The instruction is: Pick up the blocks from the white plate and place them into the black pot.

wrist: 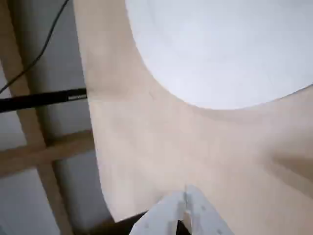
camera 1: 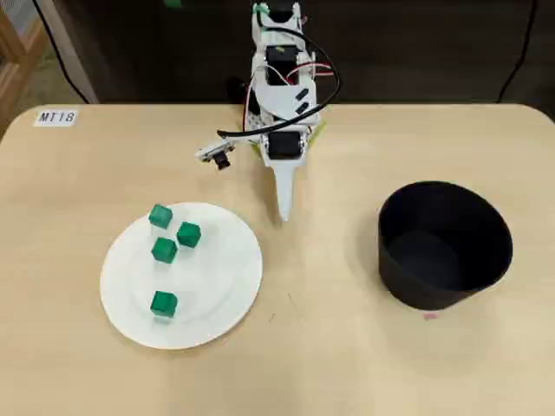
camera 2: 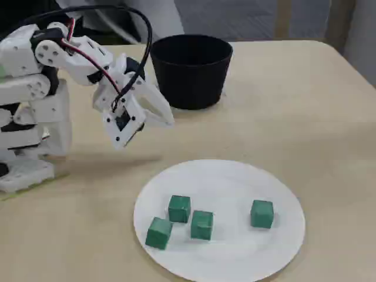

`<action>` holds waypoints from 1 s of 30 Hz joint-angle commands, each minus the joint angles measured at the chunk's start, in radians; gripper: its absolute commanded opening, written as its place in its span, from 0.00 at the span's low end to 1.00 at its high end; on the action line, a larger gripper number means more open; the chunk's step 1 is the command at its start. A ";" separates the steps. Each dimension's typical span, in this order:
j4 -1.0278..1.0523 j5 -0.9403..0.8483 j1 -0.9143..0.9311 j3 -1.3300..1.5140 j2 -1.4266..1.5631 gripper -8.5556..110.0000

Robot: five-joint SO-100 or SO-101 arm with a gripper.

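Several small green blocks (camera 1: 164,250) lie on the white plate (camera 1: 217,286) at the table's left in the overhead view: three clustered at the back, one apart nearer the front. In the fixed view the blocks (camera 2: 201,225) sit on the plate (camera 2: 235,188) in the foreground. The black pot (camera 1: 434,293) stands at the right, upright and with nothing visible inside; it also shows in the fixed view (camera 2: 191,82). My gripper (camera 1: 284,212) is shut and empty, hovering over bare table between plate and pot, also seen in the fixed view (camera 2: 167,120). In the wrist view, the gripper (wrist: 185,196) points at the table beside the plate (wrist: 220,49); no blocks show there.
The arm's white base (camera 1: 282,87) stands at the table's back edge. A paper label (camera 1: 56,117) lies at the back left corner. In the wrist view the table edge runs down the left, with a wooden frame (wrist: 44,152) beyond it.
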 commanded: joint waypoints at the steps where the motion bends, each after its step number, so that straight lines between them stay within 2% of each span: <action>1: 0.014 0.046 0.110 -0.063 0.008 0.05; 11: 0.003 0.015 0.120 -0.051 0.008 0.05; 15: 0.063 -0.026 0.138 -0.126 0.008 0.13; 17: 0.133 -0.031 0.195 -0.213 0.005 0.06; 20: 0.215 -0.025 0.304 -0.341 -0.040 0.05; 25: 0.293 -0.046 0.353 -0.657 -0.456 0.05; 30: 0.584 -0.133 0.460 -1.108 -0.934 0.05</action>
